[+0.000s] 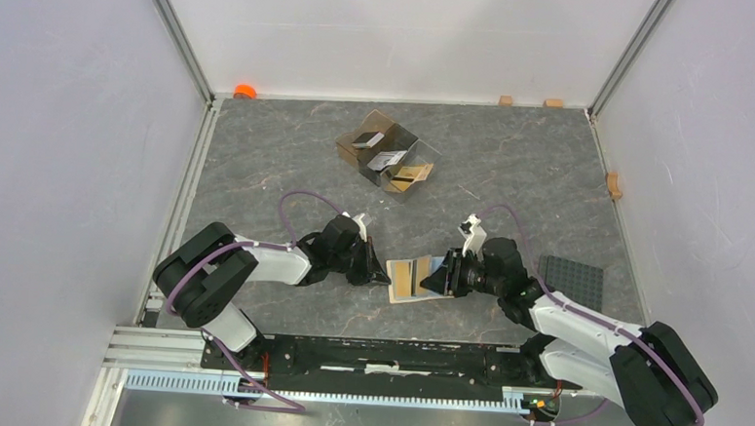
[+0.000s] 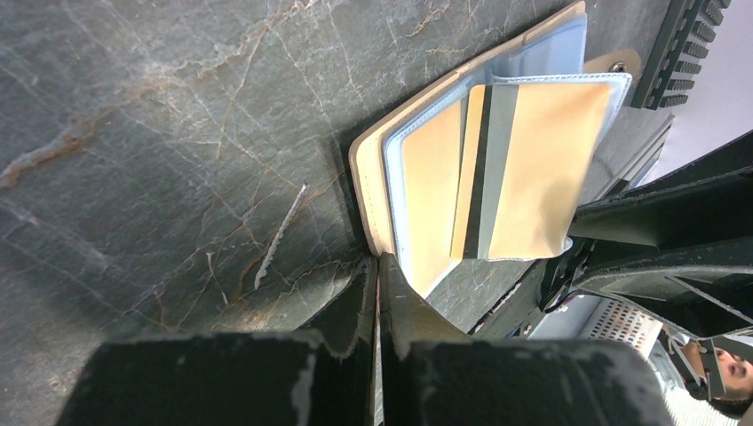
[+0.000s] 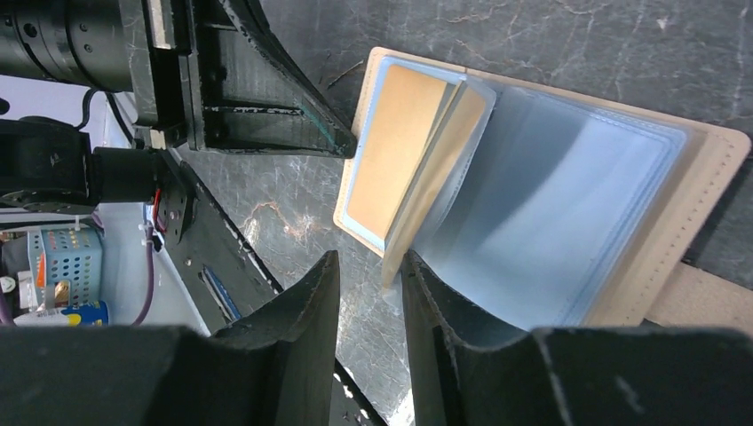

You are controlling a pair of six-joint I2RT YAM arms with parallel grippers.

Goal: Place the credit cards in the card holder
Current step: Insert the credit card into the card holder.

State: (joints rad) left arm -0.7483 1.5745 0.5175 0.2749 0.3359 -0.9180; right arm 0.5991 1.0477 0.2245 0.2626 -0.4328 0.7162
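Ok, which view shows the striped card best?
Left wrist: the striped card faces the camera, large, stripe clear. Right wrist shows only orange faces, no stripe. Top shows the wallet tiny, cards unreadable.

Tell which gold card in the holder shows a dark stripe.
The gold card in the raised sleeve, right side of the left wrist view. The other gold card, lying flat beside it, is plain.

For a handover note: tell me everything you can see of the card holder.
The card holder lies open on the table between both grippers: tan leather-like cover, stitched edge, snap tab, light blue clear sleeves. Orange-gold cards sit in the sleeves, one showing a dark stripe. One sleeve stands raised, its corner by the open right gripper. The shut left gripper meets its edge.
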